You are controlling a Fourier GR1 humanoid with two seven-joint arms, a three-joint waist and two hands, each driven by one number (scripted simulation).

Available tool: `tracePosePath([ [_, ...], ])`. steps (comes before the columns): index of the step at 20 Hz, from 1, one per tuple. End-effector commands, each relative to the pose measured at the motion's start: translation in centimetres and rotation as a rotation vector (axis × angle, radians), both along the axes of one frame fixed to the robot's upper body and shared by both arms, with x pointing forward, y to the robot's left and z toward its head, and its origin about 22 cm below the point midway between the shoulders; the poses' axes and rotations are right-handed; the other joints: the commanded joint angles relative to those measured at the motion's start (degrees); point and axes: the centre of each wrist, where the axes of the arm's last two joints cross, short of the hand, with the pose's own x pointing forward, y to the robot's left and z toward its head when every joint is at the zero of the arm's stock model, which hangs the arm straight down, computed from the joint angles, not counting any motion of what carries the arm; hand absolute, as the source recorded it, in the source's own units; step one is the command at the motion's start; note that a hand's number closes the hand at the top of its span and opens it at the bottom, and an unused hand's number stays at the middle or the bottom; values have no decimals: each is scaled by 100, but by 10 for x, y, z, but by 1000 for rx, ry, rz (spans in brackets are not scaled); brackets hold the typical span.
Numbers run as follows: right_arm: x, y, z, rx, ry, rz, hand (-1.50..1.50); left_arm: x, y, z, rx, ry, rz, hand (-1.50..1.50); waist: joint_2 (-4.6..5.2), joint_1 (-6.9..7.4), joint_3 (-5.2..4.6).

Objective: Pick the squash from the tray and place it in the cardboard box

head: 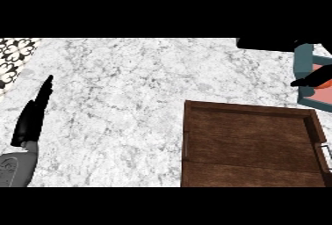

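Note:
The brown wooden tray [246, 108] lies at the lower right of the marble counter, and nothing shows inside it. At the right edge stands a box [303, 61] with teal walls and a salmon inside, cut off by the view's border. My right hand [311, 79] shows as a black shape over that box, mostly outside the picture. A small orange patch [322, 69] sits just below it; whether this is the squash I cannot tell. My left hand [32, 118] rests at the far left, open, fingers straight and pointing up the counter.
A black-and-white patterned tile strip [14, 57] runs along the upper left corner. White marble counter [117, 101] spreads between my left hand and the tray.

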Motion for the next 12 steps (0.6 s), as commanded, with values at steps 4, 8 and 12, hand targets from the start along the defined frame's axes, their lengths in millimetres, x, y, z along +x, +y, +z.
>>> tracePosePath([
  [4,-2,-6,1,177,-87,32,-150,-4,4,4,-2,5,-2,0,-31,-48,8],
  [8,0,-10,17,329,-148,-17,-150,1,-4,-3,2,9,8,0,3,-65,8],
  [12,-16,-39,22,455,-134,-62,-150,5,12,14,10,-8,1,0,12,-85,13],
])
